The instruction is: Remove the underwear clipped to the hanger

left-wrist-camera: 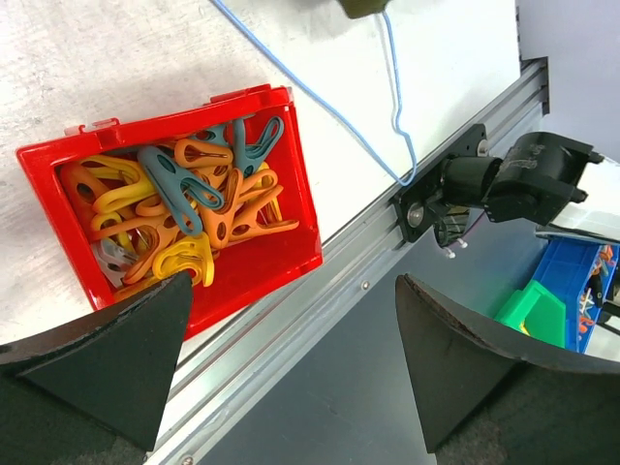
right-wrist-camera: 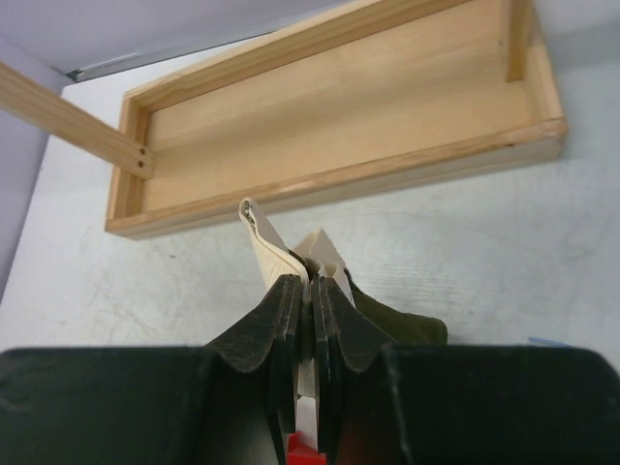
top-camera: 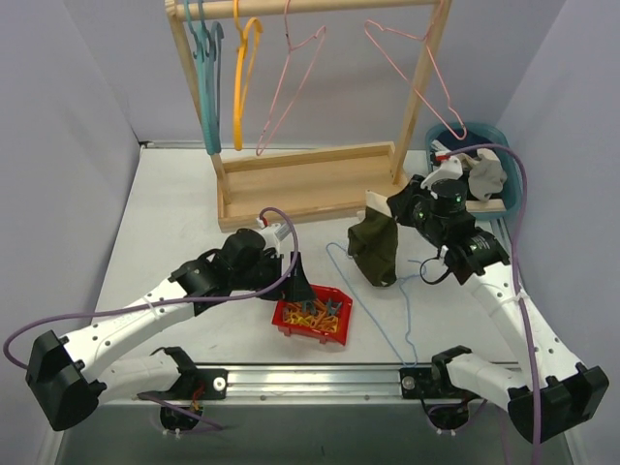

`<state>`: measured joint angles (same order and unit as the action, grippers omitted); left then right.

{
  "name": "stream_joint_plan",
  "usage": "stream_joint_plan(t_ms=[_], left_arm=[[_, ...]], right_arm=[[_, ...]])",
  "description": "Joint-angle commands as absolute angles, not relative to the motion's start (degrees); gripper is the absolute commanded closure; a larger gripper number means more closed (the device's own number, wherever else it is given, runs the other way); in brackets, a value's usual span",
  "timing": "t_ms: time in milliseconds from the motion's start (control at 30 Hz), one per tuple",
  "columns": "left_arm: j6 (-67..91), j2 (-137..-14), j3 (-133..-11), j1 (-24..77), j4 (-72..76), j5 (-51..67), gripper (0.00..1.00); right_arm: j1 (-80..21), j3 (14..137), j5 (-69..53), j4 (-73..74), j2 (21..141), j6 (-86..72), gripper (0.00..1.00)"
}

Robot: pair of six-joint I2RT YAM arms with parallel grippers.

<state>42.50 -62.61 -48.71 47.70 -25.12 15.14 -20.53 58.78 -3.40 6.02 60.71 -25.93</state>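
My right gripper point(top-camera: 386, 207) is shut on the pale waistband of the dark olive underwear point(top-camera: 376, 248), which hangs from it above the table. In the right wrist view the waistband point(right-wrist-camera: 274, 247) sticks out past my closed fingertips, and olive cloth point(right-wrist-camera: 412, 327) shows to their right. A thin blue wire hanger point(top-camera: 392, 325) lies on the table below the underwear. My left gripper point(top-camera: 298, 281) stands open with nothing in it, over the near edge of the red bin point(left-wrist-camera: 254, 263) full of yellow, orange and teal clips point(left-wrist-camera: 184, 203).
The wooden rack point(top-camera: 300, 184) stands at the back, with teal, yellow and pink hangers on its rod. A teal bin point(top-camera: 484, 131) holding pale cloth sits at the back right. A metal rail point(top-camera: 320, 380) runs along the table's near edge.
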Motion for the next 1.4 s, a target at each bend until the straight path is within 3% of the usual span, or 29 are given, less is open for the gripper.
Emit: stream_joint_plan(t_ms=[0,233,433,733,1133,1367], left_arm=[[42.8,-59.51,-48.78,47.99,-25.93,13.62,0.06],[42.1,-58.8,-49.48,47.64,-27.33,12.57,0.06],[41.66,-58.54,-49.57,47.55,-27.25,12.22,0.06],[41.92,-59.94,-47.91,47.46,-24.0,14.68,0.06],[42.72,-60.82,-46.58,47.02,-20.3,16.0,0.06],[42.01,-64.16,-46.67,46.58,-18.72,16.61,0.06]], right_arm=[[-19.95,59.86,7.96,9.22,56.61,-27.24,1.0],[-18.02,54.68,24.67,10.9,51.51,-32.16,1.0],[-11.53,49.84,31.11,5.46,47.99,-34.19,1.0],[17.64,57.82,4.93,-7.02,63.97,-36.56,1.0],[21.97,89.87,-4.83,-18.71,93.06,-39.64,1.0],[20.31,99.31,-5.89,-18.46,107.39,-36.49,1.0]])
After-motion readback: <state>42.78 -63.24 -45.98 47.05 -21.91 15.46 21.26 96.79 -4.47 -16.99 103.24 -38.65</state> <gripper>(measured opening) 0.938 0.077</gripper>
